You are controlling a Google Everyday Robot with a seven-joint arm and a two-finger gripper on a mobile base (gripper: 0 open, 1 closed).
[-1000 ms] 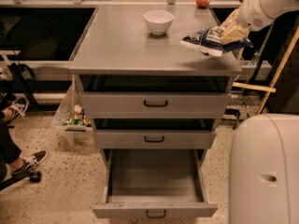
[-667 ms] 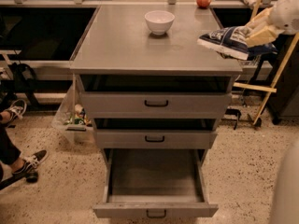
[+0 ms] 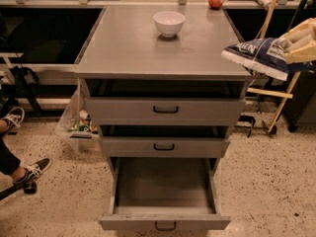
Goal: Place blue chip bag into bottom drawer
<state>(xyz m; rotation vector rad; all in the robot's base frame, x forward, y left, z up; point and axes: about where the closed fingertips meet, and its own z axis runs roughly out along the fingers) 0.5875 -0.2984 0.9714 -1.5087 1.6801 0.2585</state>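
**DESK:** Where is the gripper (image 3: 290,48), and what has it got?

**PHOTOGRAPHER:** At the right edge of the camera view, its pale fingers (image 3: 303,33) are clamped on the right end of the blue chip bag (image 3: 254,54). The bag juts leftward from the pincer in mid-air. Its far tip overlaps the right-hand edge of the cabinet top (image 3: 148,53); whether it is over that edge or beside it, I can't tell.

**DESK:** And the bottom drawer (image 3: 165,186)?

**PHOTOGRAPHER:** Open, well below the pincer and to its left, with a bare grey floor.

**DESK:** How will the bag handle?

**PHOTOGRAPHER:** My reading is light, crinkly foil, soft and springy with air. The surface looks slick and the contents would crush easily. A pinch on a sealed end or a gathered fold looks safer than a squeeze across the belly. The present hold on one end leaves the rest unsupported, so it could swing or slip.

**DESK:** Anything you can't vouch for?

**PHOTOGRAPHER:** The frame cuts off the arm behind the pincer. How deep the bag sits between the fingers is hidden, and only part of its lettering reads. The white bowl (image 3: 169,22), far to the pincer's left on the cabinet top, plays no part.
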